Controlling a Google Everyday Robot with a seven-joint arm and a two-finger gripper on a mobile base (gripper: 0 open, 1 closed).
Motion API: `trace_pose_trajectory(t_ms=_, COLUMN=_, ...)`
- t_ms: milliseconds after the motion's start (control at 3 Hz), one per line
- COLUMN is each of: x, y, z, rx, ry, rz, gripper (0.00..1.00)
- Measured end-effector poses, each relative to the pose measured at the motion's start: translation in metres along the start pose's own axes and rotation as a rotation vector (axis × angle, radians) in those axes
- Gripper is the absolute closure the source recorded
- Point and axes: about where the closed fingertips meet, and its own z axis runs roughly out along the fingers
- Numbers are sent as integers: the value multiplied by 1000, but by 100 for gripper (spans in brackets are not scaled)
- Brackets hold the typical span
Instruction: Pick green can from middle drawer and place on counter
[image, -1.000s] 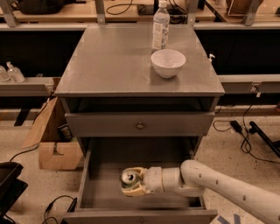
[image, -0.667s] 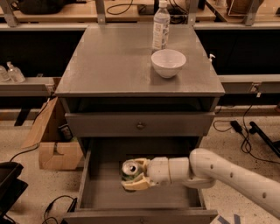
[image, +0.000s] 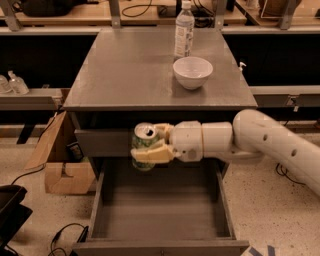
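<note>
The green can (image: 144, 145), green with pale markings and a silver pull-tab top, is upright in my gripper (image: 150, 146). The pale fingers (image: 154, 153) are shut around its sides. The can hangs in the air above the open middle drawer (image: 160, 215), level with the closed top drawer front. It is just below the front edge of the grey counter (image: 130, 70). My white arm reaches in from the right. The drawer floor shows nothing on it.
A white bowl (image: 192, 72) and a tall clear bottle (image: 183, 29) stand on the right half of the counter. A cardboard box (image: 57, 155) sits on the floor to the left. A black object (image: 10, 212) and cables lie at the lower left.
The can was low in the drawer in my gripper. It has risen with the gripper out of the drawer to just under the counter edge. The drawer floor is now bare.
</note>
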Motion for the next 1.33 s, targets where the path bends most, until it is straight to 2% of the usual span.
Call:
trace_pose_trajectory(t_ms=333, x=-80, y=-35, z=17, rx=58, ry=-42, rz=-13, gripper=100)
trace_pose_trajectory(t_ms=667, x=-131, y=-86, z=50, rx=157, ry=-43, rz=-15, gripper=100)
trace_pose_trajectory(t_ms=1000, x=-146, y=-141, z=87, rx=241, ry=-29, rz=15, gripper=100)
trace_pose_trajectory(t_ms=1333, x=-139, y=-184, z=134, rx=284, ry=-19, rz=51, gripper=100)
